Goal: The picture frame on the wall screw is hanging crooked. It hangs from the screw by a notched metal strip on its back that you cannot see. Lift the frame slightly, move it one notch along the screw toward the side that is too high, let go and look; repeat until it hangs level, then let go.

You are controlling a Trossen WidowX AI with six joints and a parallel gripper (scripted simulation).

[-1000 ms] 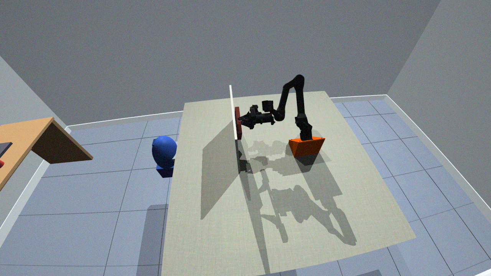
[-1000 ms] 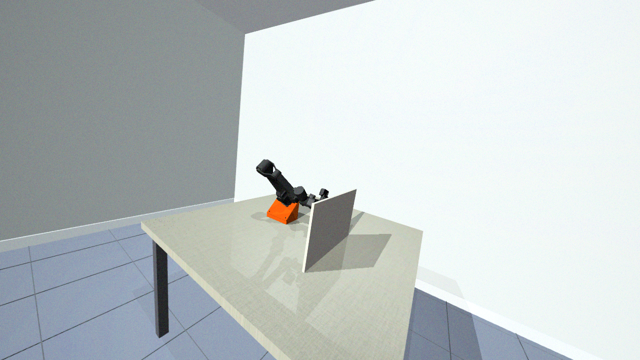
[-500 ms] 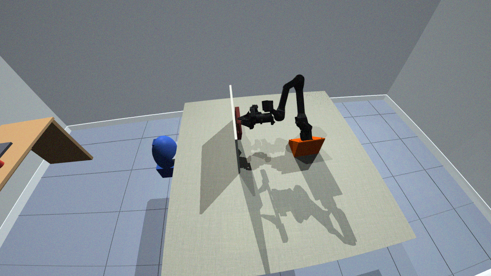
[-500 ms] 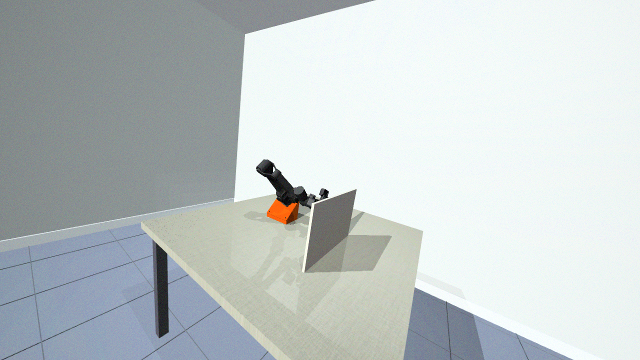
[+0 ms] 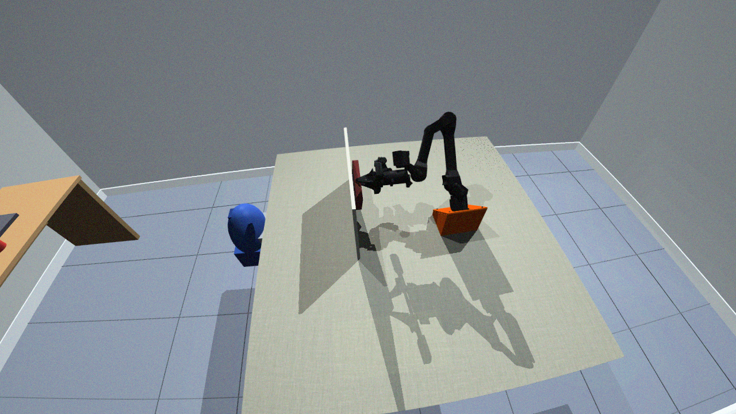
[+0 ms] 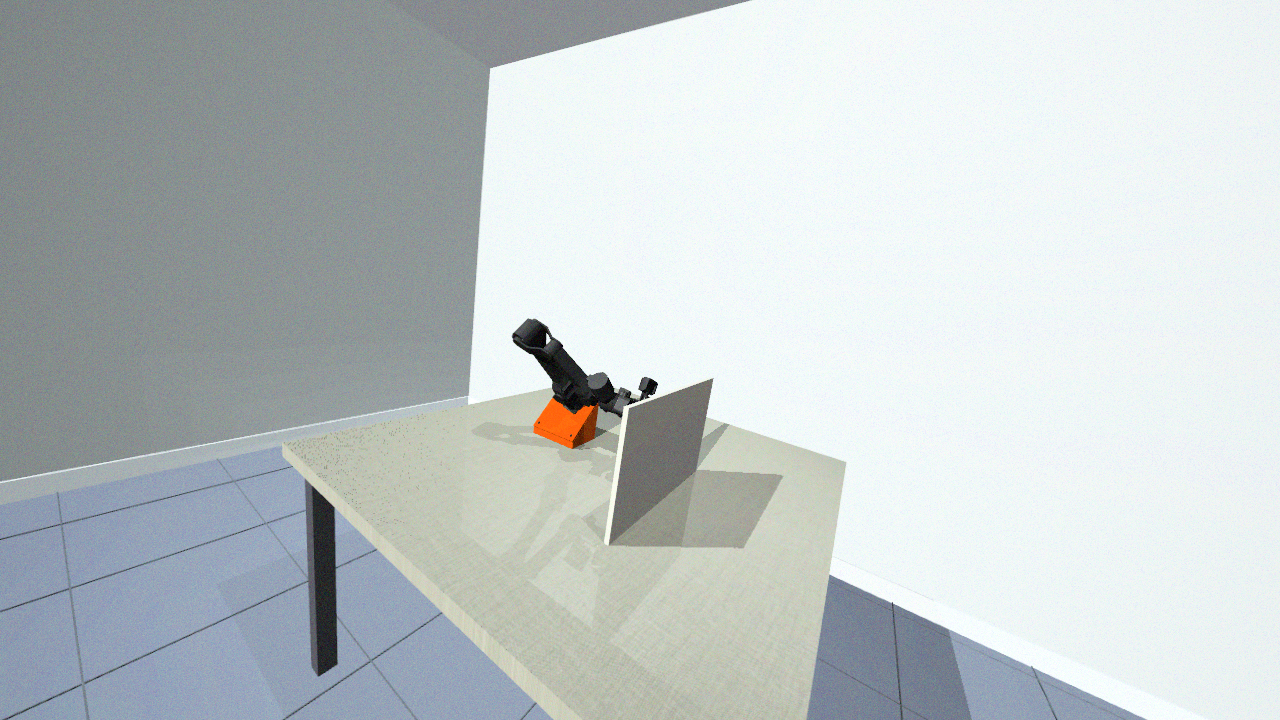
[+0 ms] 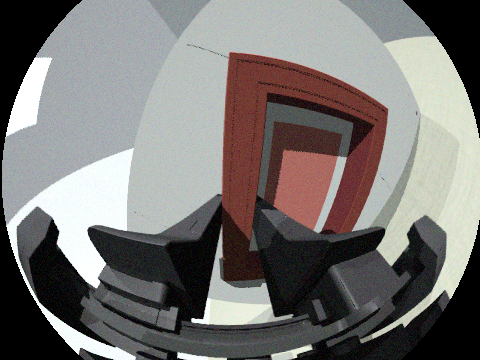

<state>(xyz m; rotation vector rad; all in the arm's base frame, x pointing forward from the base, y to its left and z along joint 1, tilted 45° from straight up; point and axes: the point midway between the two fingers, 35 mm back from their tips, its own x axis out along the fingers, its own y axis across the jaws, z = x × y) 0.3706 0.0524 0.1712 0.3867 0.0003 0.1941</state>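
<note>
The black two-fingered claw (image 5: 358, 180) (image 7: 236, 200) pinches the red rectangular picture frame (image 5: 355, 177) (image 7: 242, 145) by its lower-left side (a sensible hold). It looks stiff and light.

A black arm (image 6: 563, 368) on an orange base (image 6: 553, 431) reaches behind an upright panel (image 6: 660, 458).

Screw and frame's back hidden; blue object (image 5: 246, 226) partly behind tabletop (image 5: 309, 360); dark slab (image 5: 6, 226) cut off at left edge.
</note>
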